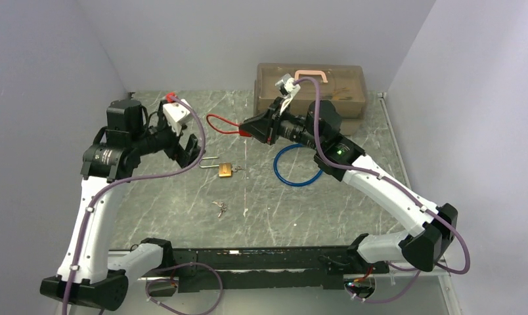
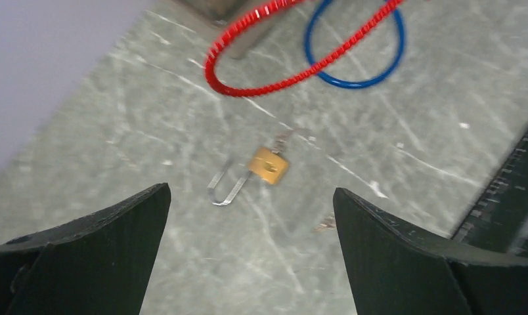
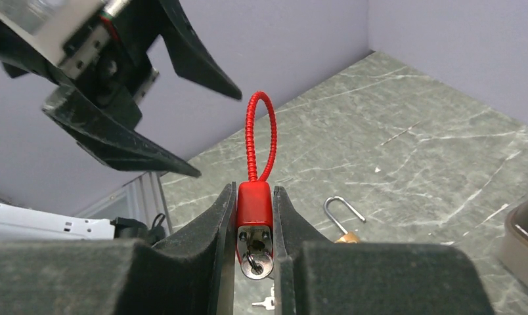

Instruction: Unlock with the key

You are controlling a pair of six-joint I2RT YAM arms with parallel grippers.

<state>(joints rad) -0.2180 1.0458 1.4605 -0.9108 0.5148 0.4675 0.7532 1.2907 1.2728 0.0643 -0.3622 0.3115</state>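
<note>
While the right gripper [image 3: 255,190] is closed on the body of the red lock [image 3: 255,205], we see its two pads pressing the red block from both sides. The metal end of the lock faces the wrist camera, and the red cable rises from the block in a narrow loop. In the top view this lock hangs above the table [image 1: 182,220], at about 1 o'clock from the brass padlock [image 1: 224,170].

The left gripper [image 2: 251,191] is wide open and holds nothing. It hangs over the table with the brass padlock below it, between its two fingers in the wrist view. The padlock lies flat near the middle of the table, and its shackle [image 1: 209,162] points to 9 o'clock.

The keys [image 1: 220,208] lie on the table at 6 o'clock from the padlock, apart from it and apart from both grippers. We cannot tell if anything sits in the keyhole of the red lock.

A blue ring [image 2: 353,84] lies flat at 3 o'clock from the padlock. A brown box [image 1: 340,88] stands at the far edge of the table, at about 1 o'clock.
</note>
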